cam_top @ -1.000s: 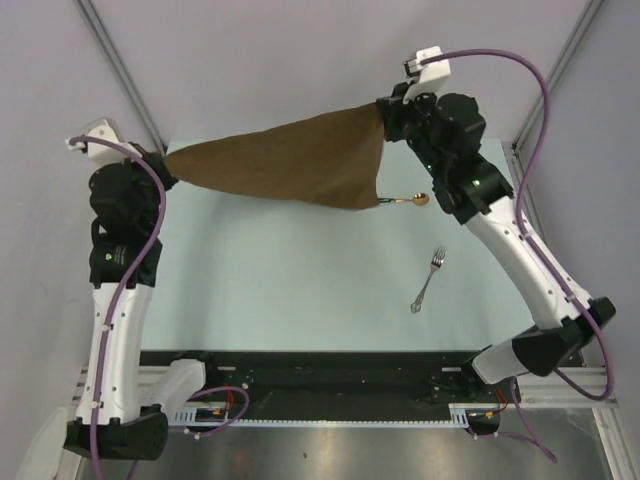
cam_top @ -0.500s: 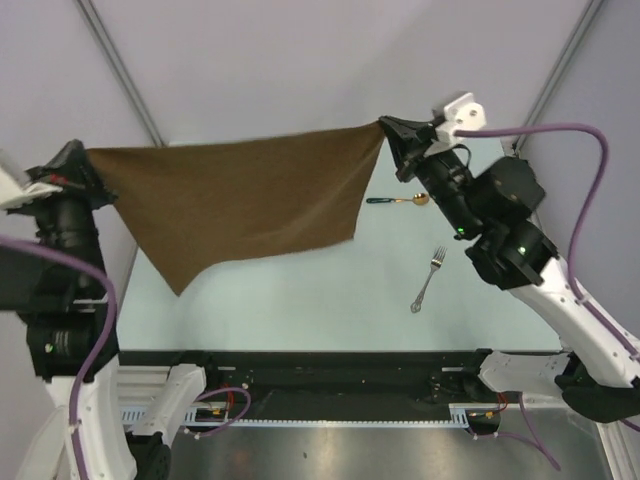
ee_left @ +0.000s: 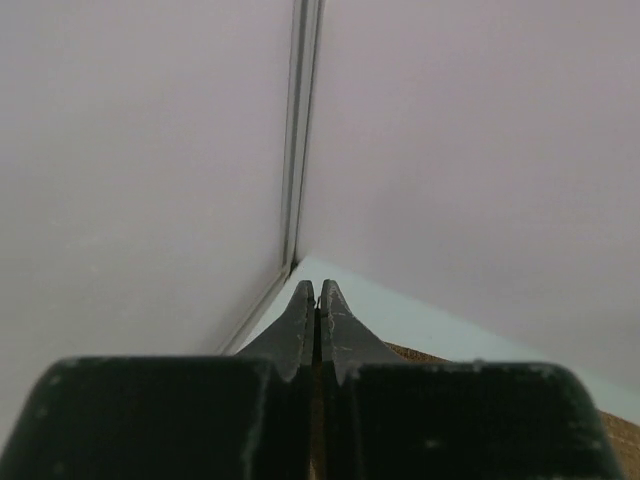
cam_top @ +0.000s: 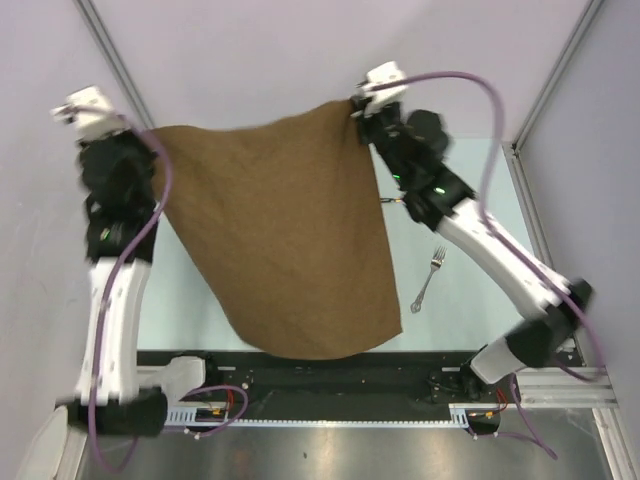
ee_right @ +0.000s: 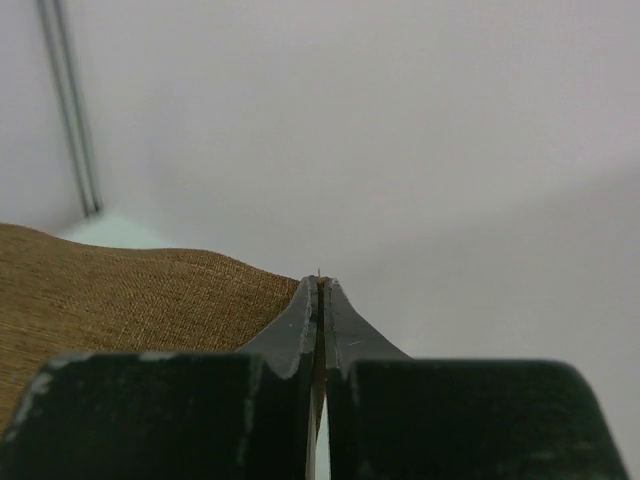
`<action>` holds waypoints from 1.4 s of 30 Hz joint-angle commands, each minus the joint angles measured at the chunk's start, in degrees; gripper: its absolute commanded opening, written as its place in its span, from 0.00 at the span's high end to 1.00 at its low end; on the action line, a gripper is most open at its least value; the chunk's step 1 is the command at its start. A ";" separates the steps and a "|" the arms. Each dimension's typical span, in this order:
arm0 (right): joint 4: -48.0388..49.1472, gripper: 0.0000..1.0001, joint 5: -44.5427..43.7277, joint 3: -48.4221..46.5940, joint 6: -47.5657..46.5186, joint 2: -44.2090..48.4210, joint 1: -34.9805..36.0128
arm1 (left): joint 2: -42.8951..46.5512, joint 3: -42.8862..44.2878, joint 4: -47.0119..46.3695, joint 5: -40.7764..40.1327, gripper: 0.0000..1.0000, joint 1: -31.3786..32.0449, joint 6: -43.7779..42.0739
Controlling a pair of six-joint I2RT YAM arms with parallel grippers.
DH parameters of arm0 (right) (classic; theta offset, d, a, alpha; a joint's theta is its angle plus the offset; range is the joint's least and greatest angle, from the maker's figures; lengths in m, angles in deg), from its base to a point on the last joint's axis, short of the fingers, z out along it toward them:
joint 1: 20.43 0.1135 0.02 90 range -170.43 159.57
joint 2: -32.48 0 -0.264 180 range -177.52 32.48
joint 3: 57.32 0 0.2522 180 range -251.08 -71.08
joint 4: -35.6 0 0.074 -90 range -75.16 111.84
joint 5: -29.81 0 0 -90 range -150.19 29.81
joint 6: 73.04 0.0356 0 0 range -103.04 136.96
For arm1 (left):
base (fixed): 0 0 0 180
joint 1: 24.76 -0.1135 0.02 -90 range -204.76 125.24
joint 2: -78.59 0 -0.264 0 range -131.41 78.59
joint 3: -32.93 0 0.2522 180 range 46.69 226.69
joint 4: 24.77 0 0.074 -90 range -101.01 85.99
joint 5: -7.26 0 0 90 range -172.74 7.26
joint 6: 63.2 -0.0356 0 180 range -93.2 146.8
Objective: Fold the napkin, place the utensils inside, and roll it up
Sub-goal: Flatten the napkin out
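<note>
The brown napkin (cam_top: 290, 240) hangs spread out in the air between both arms, its lower edge reaching the table's near edge. My left gripper (cam_top: 152, 138) is shut on its top left corner, and my right gripper (cam_top: 360, 110) is shut on its top right corner. In the left wrist view the gripper (ee_left: 317, 286) is pinched shut with a strip of napkin (ee_left: 440, 353) beside it. In the right wrist view the gripper (ee_right: 319, 281) is shut on the napkin (ee_right: 130, 290). The silver fork (cam_top: 428, 280) lies on the table to the right. The dark-handled utensil is almost wholly hidden behind the napkin and the right arm.
The pale green table (cam_top: 380, 221) has walls at the back and on both sides, with metal posts (cam_top: 110, 55) in the corners. A black rail (cam_top: 330, 375) runs along the near edge between the arm bases.
The napkin, held stretched flat half a second ago, now hangs as a wide sheet down toward the near edge. Both grippers have moved closer together, and the napkin now covers the dark-handled utensil.
</note>
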 commanded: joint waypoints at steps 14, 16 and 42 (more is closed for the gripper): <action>0.36 0.04 9.28 -48.92 9.81 -67.07 -12.51 | -62.49 44.35 24.19 -9.79 0.00 -4.97 1.79; -0.68 0.00 10.51 -48.05 13.16 -65.50 -13.65 | -62.51 46.04 25.69 -9.70 0.00 -4.97 2.23; -24.67 0.04 14.12 25.52 38.30 -0.38 -35.27 | -32.22 -17.69 -8.76 23.08 0.08 42.97 13.12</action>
